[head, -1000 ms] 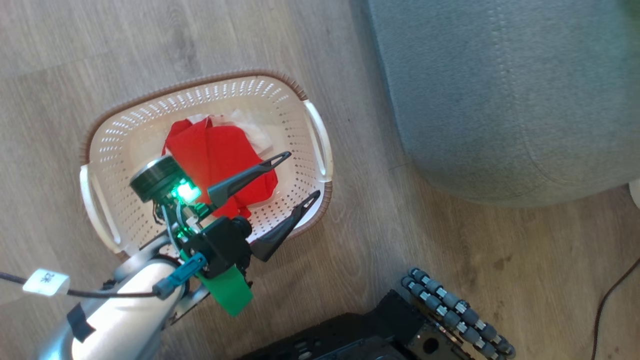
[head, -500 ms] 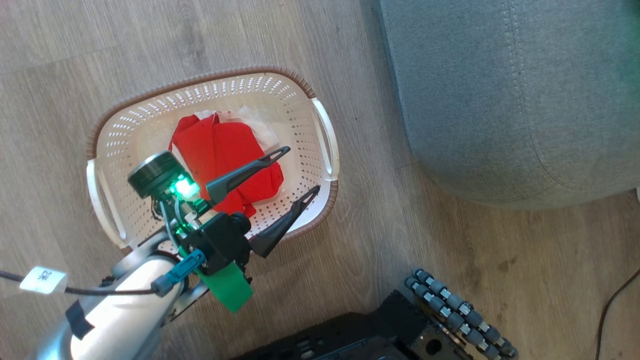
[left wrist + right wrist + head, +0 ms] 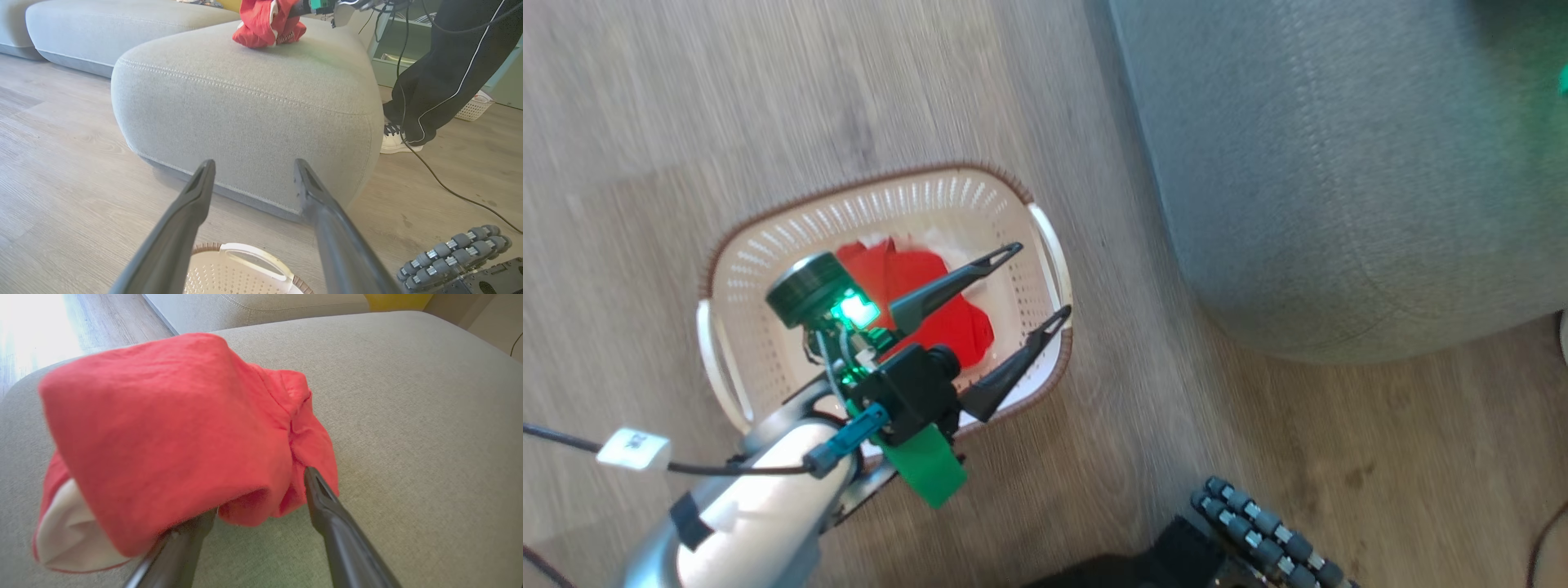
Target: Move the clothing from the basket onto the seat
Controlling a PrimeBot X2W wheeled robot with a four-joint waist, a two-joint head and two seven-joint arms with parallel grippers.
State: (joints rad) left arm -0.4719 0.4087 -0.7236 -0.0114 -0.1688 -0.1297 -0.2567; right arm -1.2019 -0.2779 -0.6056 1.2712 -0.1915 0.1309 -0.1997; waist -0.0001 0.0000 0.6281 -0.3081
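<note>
— Left gripper [image 3: 1038,279] is hovering over the basket [image 3: 760,261], its fingers spreading wide and holding nothing.
— What is lying inside?
— One red garment [image 3: 952,331] is sitting crumpled on the bottom.
— And the other garment [image 3: 171,433]?
— It is resting on the grey seat [image 3: 408,416].
— Is the right gripper [image 3: 259,493] pinching it?
— No, its fingers are standing apart, with cloth draping over one.
</note>
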